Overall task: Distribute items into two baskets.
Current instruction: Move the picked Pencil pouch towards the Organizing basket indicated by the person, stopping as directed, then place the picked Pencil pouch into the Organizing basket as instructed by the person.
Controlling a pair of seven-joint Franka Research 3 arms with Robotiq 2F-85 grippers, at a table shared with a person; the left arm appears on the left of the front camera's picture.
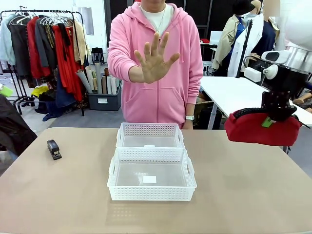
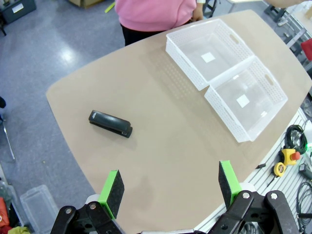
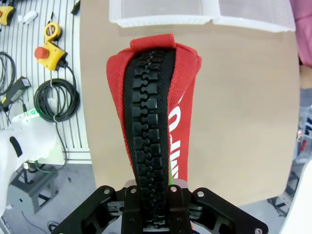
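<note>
Right gripper (image 3: 153,197): mine, clenched on the zipper ridge of the red pouch (image 3: 151,117), which fills the space just under my wrist.
Pouch place: in the air, well to the right of the near basket (image 1: 151,195) and higher than its rim, over the table (image 1: 253,195) edge.
Pouch axis: long axis roughly level, running left to right, parallel to the near basket's long side. Black zipper on top, one end pointing toward the baskets.
Left gripper (image 2: 170,178): released, pads wide apart, nothing between them.
Stapler (image 2: 110,124): flat on the table, well to the left of the near basket.
Far basket (image 1: 148,129): touching the near basket's far side; both look empty.
Person's hand (image 1: 155,58): raised beyond the near basket, open palm toward me.
Risk, person: the palm may mean wait; carrying on could meet that hand.
Risk, fit: the pouch looks about basket-wide, so an off-centre descent could drape it over a wall or nudge the light basket.
Risk, grip: soft fabric held by the zipper alone may sag or slip.
</note>
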